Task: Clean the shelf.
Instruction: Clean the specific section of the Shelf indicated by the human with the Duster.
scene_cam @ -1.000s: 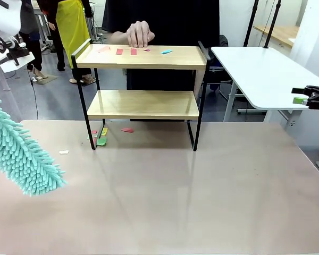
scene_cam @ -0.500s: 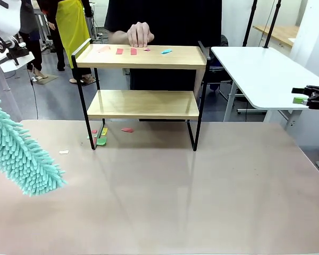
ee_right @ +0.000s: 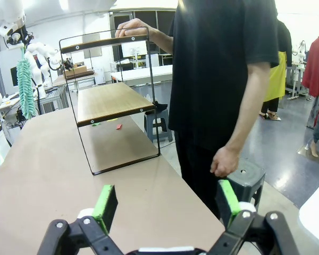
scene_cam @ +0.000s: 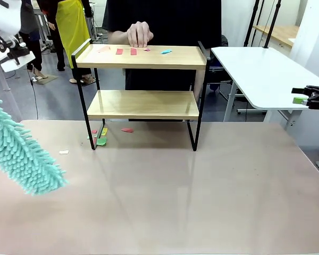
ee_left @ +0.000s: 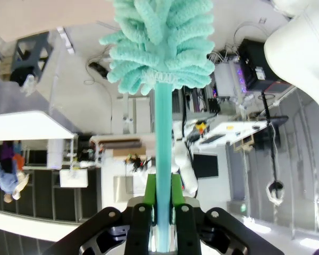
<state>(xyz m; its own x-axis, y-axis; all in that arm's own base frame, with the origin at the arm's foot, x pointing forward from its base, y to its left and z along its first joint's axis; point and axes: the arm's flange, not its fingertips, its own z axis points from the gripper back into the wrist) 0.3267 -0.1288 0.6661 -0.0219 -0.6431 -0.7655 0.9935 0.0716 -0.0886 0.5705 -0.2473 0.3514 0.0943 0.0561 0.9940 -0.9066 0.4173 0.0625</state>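
Front view: the shelf (scene_cam: pixel 143 62) stands far-centre on the table (scene_cam: pixel 202 202), a person's hand (scene_cam: pixel 140 34) on its top board; light, stiff, likely to slide, I judge. Left wrist view: my left gripper (ee_left: pixel 163 187) clamps a soft duster's (ee_left: pixel 159 42) thin handle. Right wrist view: my right gripper (ee_right: pixel 167 204) gapes, empty.

The shelf (scene_cam: pixel 141 62) stands on the table (scene_cam: pixel 202 202), toward the far edge and left of centre. Paper scraps (scene_cam: pixel 133 51) lie on its upper board, and the person's hand (scene_cam: pixel 139 34) is at that board's rear edge. Loose scraps (scene_cam: pixel 101 139) lie on the table by the shelf's front left leg. The duster (scene_cam: pixel 21 154) hangs over the table's left side, well apart from the shelf. A side table (scene_cam: pixel 266 74) stands behind, at the right.
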